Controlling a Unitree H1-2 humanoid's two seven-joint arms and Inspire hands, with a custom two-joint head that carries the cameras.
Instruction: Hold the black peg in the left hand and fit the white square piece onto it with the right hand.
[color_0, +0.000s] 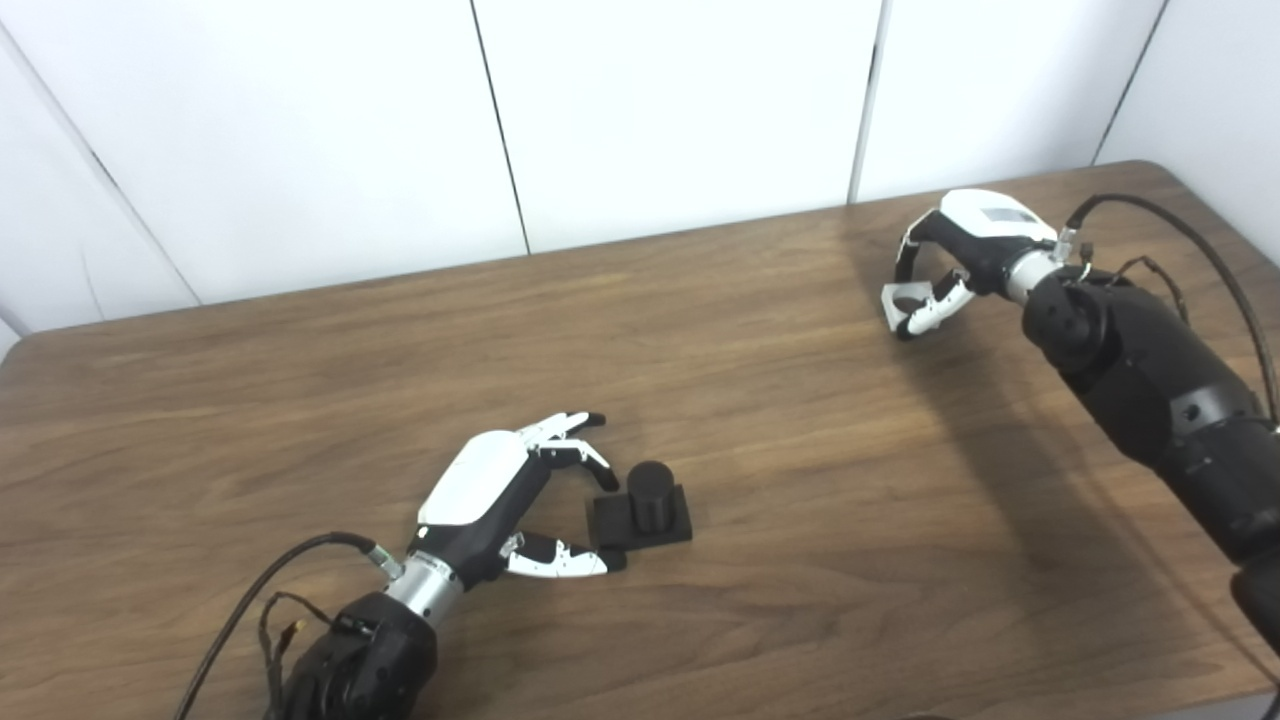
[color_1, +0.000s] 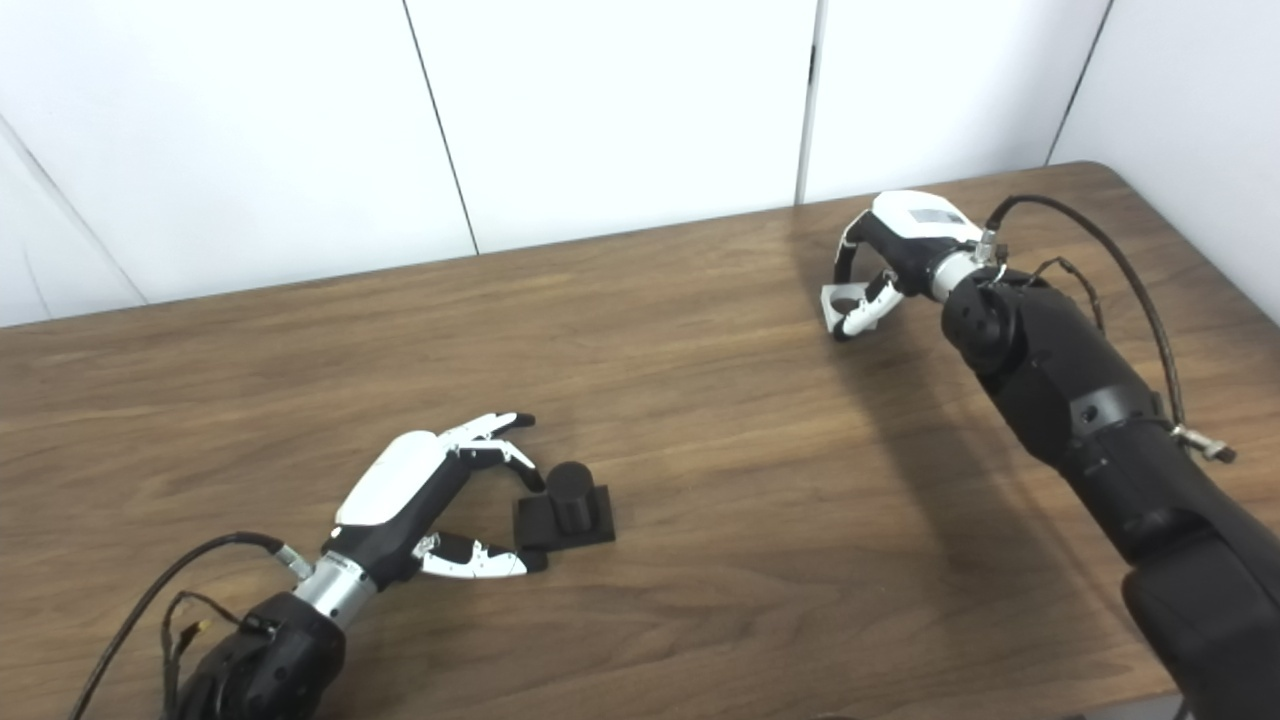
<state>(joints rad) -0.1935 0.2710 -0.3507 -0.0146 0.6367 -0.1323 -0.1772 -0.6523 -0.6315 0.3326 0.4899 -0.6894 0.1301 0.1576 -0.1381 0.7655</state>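
In the left eye view, the black peg (color_0: 648, 496) stands upright on its flat square base, its long axis vertical and its round top facing up, on the near left-centre part of the wooden table (color_0: 780, 520). The left hand (color_0: 500, 500) lies just left of it with fingers and thumb part shut around the left end of the base; the thumb tip reaches the near left corner of the base and the upper fingers end close to the peg, though actual touch cannot be made out. Far to the right, near the table's back edge, the right hand (color_0: 955, 260) is curled around the white square piece (color_0: 905, 303), which is pinched between fingers and thumb and tilted, with a round hole showing in it. In the right eye view, the peg (color_1: 570, 497) again stands vertical beside the part-shut left hand (color_1: 420, 500), well apart from the right hand (color_1: 895, 260) and its clamped piece (color_1: 845, 305). The table is dark brown wood grain with rounded corners, backed by plain white wall panels divided by thin dark seams.
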